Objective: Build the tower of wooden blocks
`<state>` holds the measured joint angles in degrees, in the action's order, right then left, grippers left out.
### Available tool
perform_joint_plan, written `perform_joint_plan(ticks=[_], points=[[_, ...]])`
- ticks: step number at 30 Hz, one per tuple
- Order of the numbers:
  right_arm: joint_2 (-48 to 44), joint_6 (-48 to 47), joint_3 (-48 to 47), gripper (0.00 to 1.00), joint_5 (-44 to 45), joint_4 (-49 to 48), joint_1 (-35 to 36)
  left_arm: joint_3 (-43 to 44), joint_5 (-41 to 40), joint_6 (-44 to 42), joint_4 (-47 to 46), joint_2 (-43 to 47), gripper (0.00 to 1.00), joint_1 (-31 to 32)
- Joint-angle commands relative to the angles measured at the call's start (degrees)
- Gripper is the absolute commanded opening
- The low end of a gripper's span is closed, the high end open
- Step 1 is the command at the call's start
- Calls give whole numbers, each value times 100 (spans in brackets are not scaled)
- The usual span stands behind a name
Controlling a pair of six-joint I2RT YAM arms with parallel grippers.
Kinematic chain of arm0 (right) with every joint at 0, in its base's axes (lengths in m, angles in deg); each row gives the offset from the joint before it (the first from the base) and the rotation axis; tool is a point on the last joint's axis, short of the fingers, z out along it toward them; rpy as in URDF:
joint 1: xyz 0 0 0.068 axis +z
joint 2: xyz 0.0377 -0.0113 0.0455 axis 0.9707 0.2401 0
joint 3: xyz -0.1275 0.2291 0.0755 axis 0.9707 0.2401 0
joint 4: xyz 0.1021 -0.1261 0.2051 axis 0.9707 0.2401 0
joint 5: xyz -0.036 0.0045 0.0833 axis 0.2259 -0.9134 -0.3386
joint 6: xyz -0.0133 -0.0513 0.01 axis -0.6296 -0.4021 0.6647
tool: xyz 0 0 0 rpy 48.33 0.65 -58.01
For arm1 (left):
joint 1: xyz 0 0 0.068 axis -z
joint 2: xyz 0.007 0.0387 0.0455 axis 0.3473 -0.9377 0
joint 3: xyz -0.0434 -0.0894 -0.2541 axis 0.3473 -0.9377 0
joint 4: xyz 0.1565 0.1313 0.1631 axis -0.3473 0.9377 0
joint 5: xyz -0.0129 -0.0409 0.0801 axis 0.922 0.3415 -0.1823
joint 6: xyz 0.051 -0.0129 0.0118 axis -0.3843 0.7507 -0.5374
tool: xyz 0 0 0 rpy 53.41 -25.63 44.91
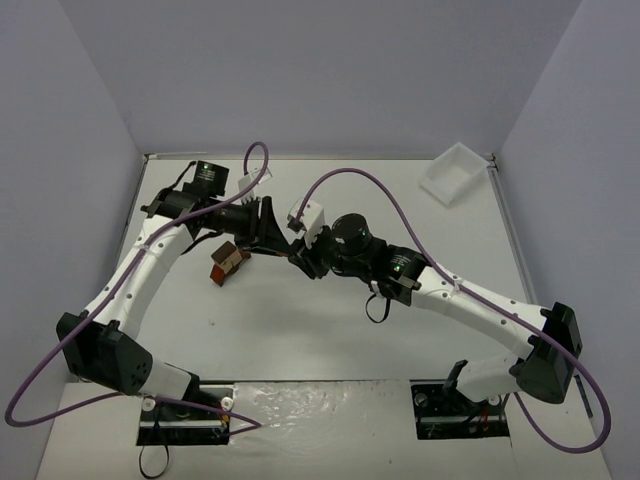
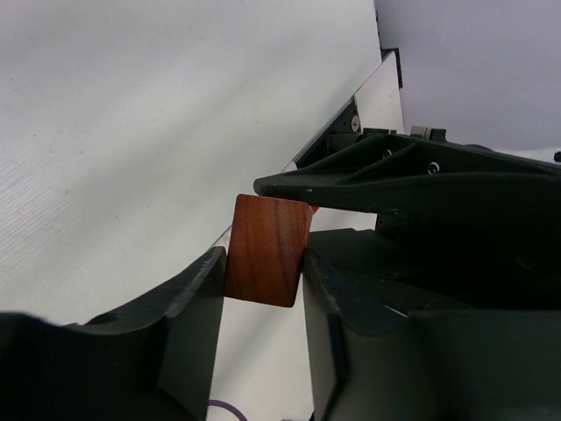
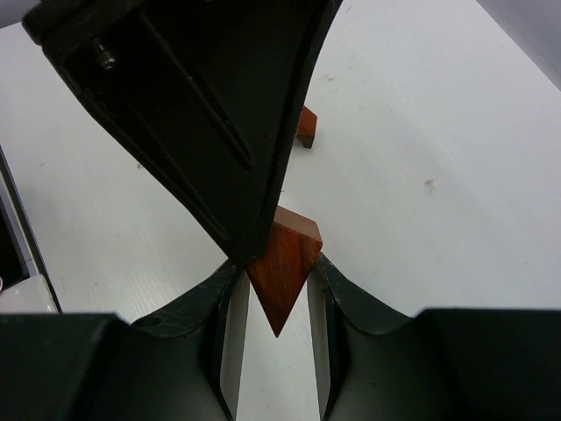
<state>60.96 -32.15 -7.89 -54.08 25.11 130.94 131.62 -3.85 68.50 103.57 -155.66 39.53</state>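
A red-brown wood block (image 2: pixel 267 250) sits between my left gripper's (image 2: pixel 263 267) fingers, touching both. The same block shows as a wedge, point toward the camera, in the right wrist view (image 3: pixel 285 263), at the tips of my right gripper (image 3: pixel 279 276). It touches the right fingertip there; a left gripper finger (image 3: pixel 219 132) ends near the other tip. In the top view the left gripper (image 1: pixel 283 238) and right gripper (image 1: pixel 302 252) meet above mid-table and hide the block. The tower (image 1: pixel 228 262), a small tan and red-brown cluster, stands on the table left of them; part of it shows in the right wrist view (image 3: pixel 306 127).
A white plastic tray (image 1: pixel 455 172) lies at the far right corner of the table. Purple cables loop over both arms. Grey walls close in the table on the left, back and right.
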Motion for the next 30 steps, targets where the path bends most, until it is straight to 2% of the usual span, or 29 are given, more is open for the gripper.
perform_joint_plan(ticks=[1, 3, 4, 5, 7, 10, 12, 14, 20, 21, 25, 27, 30], points=[[-241, 92, -136, 7, -240, -704, 50, 56, 592, -372, -138, 31, 25, 155], [-260, 97, -133, 9, -214, -704, 45, 71, 674, -441, -157, 48, 15, 145], [-275, 104, -125, 11, -199, -704, 38, 78, 682, -456, -172, 64, 6, 145], [-278, 106, -116, 14, -181, -704, 36, 87, 676, -474, -182, 74, 1, 145], [-286, 123, -110, 30, -147, -700, 28, 97, 649, -520, -247, 103, 0, 145], [-269, 184, -80, 60, -100, -689, 28, 44, 576, -570, -417, 189, 0, 145], [-288, 280, -5, 72, -4, -685, 18, -34, 323, -709, -516, 292, 0, 145], [-328, 430, 82, 79, 146, -653, 10, -200, -39, -804, -674, 410, 0, 145], [-817, 1066, 755, 85, 750, -409, -9, -1602, -1279, -359, -2468, 1030, 0, 275], [-999, 1248, 916, 87, 905, -301, -16, -2041, -1670, -217, -3288, 1177, 0, 389], [-1701, 1861, 1333, 94, 2023, 350, -42, -3325, -2914, -7, -5025, 1455, 0, 1018], [-1952, 2194, 1392, 95, 2628, 750, -63, -3862, -3406, 151, -5820, 1380, 1, 1256], [-2292, 2528, 1468, 96, 3075, 1040, -143, -4284, -4151, -41, -6479, 993, 3, 1602]])
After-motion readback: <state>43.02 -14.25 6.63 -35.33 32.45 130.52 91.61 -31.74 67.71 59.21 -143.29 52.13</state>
